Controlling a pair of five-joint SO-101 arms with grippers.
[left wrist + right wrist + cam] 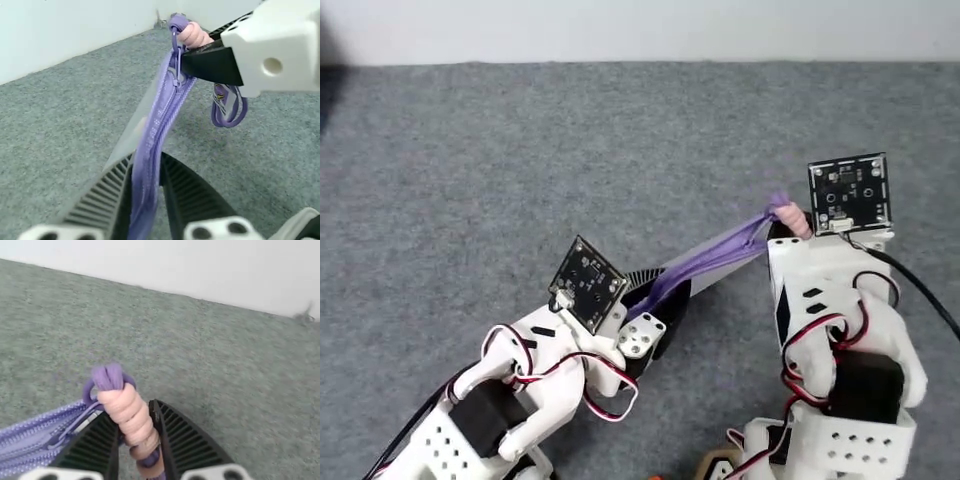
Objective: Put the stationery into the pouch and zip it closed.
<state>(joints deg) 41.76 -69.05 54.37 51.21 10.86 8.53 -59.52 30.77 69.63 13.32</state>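
Jaws of the left gripper point(146, 172) are clamped on the zipper edge of the purple-zippered translucent plastic pouch point(167, 107), which stretches taut over the grey carpeted counter point(60, 110). At its far end, the right gripper point(134, 427) has its jaws closed on the pink coiled zipper pull point(125, 407).

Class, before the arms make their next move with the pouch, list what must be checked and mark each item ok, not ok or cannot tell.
1. Grip of left gripper on pouch edge: ok.
2. Grip of right gripper on pink pull: ok.
3. The pouch taut between the two arms: ok.
4. The zip shut along its whole length: cannot tell.
5. All stationery inside: cannot tell.
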